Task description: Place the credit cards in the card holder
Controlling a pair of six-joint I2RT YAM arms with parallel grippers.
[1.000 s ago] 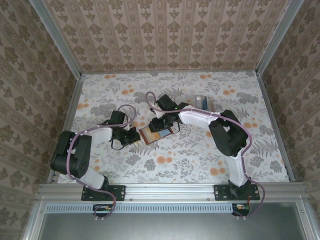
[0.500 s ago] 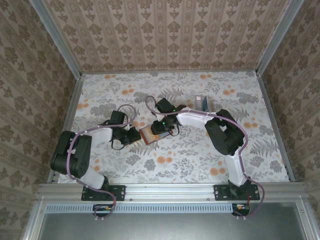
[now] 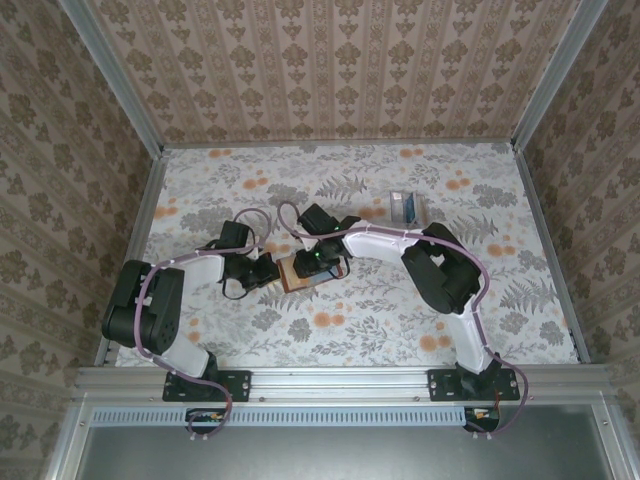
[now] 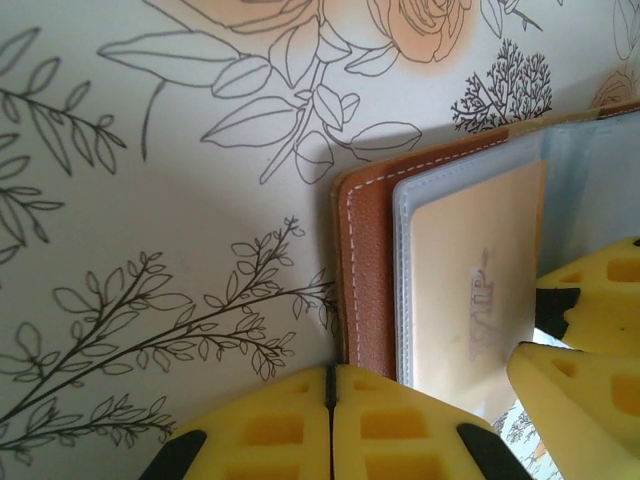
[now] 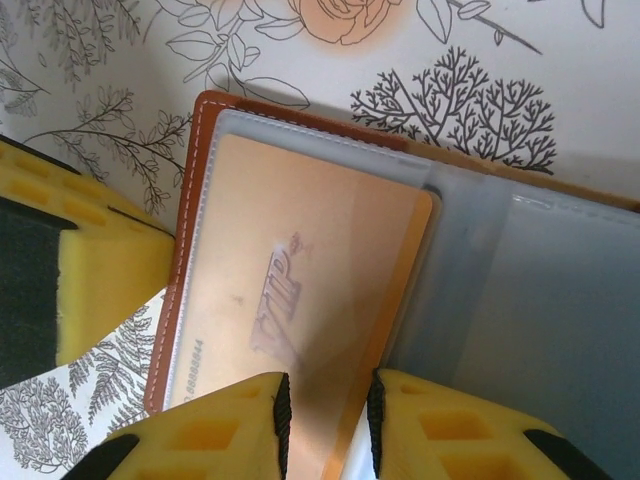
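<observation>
**Holder nudged left, tan card nearly home**

We found the card holder (image 3: 293, 274) lying open on the flowered table (image 3: 380, 330). It lay a little further left than a second before, having been pushed toward the left arm. The tan card (image 5: 290, 290) lay against the clear sleeve on the brown leaf, its inner edge reaching the fold. We could not tell whether it was fully tucked in, and we judged this card almost stowed.

The right pincer (image 5: 325, 410) had travelled left with the holder and narrowed. Its jaws stood slightly apart, pinching nothing, with the tips at the card's near edge; whether they pressed on it we could not tell. The left pincer (image 4: 330, 420) was pressed together and empty, set against the holder's outer edge like a stop. The spare cards (image 3: 407, 206) waited well apart, toward the far right.
</observation>
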